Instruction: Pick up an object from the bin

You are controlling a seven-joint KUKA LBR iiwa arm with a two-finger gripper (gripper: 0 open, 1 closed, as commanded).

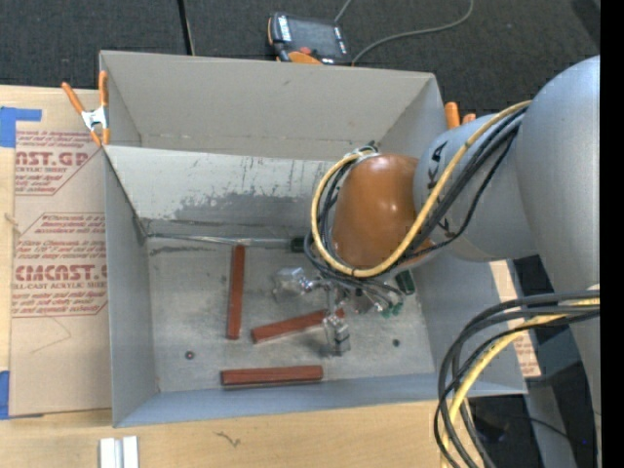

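the gripper sits low at the right end of the slanted red-brown bar, seemingly touching it. whether it is spread or closed i cannot tell. the bar looks stiff, light and flat-sided, probably best pinched across its narrow width. an upright bar lies left of it, a level bar below.

Diffuse light from above, moderately bright. The back wall of the bin, upper centre, is the lightest grey surface; its left inner wall is duller. The mid-grey arm at the right edge is evenly shaded. A soft sheen lies on the orange cover, and shadow pools on the floor beneath it. The red-brown sticks cast faint, short shadows.
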